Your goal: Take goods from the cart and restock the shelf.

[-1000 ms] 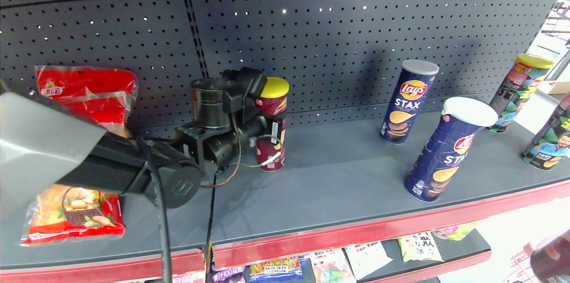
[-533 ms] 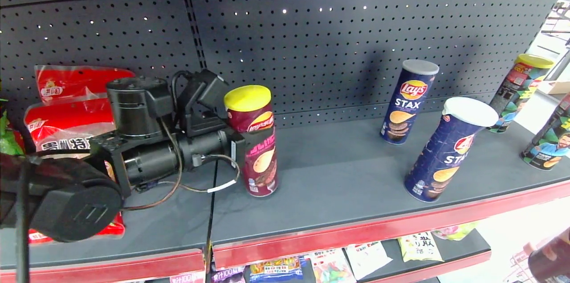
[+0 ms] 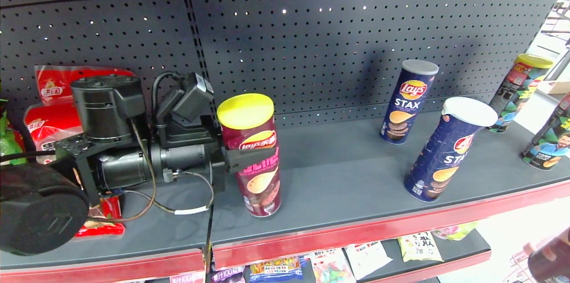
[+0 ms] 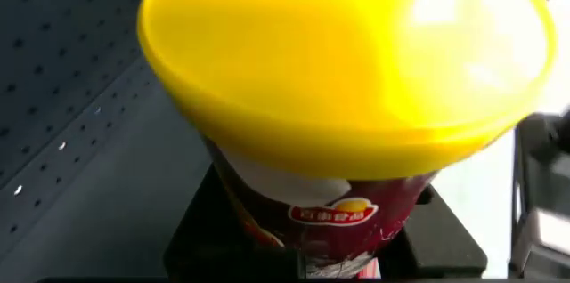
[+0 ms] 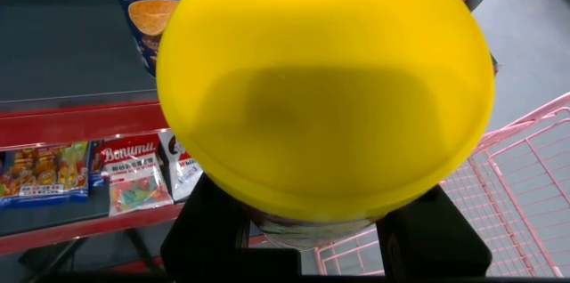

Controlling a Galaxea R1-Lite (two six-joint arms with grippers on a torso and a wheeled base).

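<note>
Presently, the maroon can (image 3: 260, 189), yellow-lidded, stands upright near the front edge of the shelf deck (image 3: 338, 185). Whether its base rests on the deck or sits just clear of it cannot be determined. The left gripper (image 3: 252, 155) is clamped on the maroon can at mid-height. One finger (image 3: 249, 155) lies across the can's front face, and the arm comes in from the can's left. In the left wrist view the yellow lid (image 4: 347, 69) sits close under the camera, with dark fingers flanking the body below it.

The right gripper (image 5: 325, 243) is closed on a second can (image 5: 325, 87), likewise yellow-lidded and held in the air. Its fingers (image 5: 214, 230) press on either side. A pink cart (image 5: 525, 185) lies below that can.

Right of the maroon can and well apart from it, a blue can (image 3: 407, 103) with a grey lid stands upright near the pegboard panel (image 3: 356, 29). Further right and nearer the front, a second blue can (image 3: 445, 154) with a white lid is tilted, its top leaning right. Beyond that stands a multicoloured can (image 3: 519, 87) with a yellow lid, and a second multicoloured can (image 3: 547, 143) stands nearer the front. Left of the maroon can, behind the arm, red snack bags (image 3: 80, 80) lean against the panel. Below the maroon can, small packets (image 3: 329, 265) lie on the lower shelf (image 3: 483, 240).
</note>
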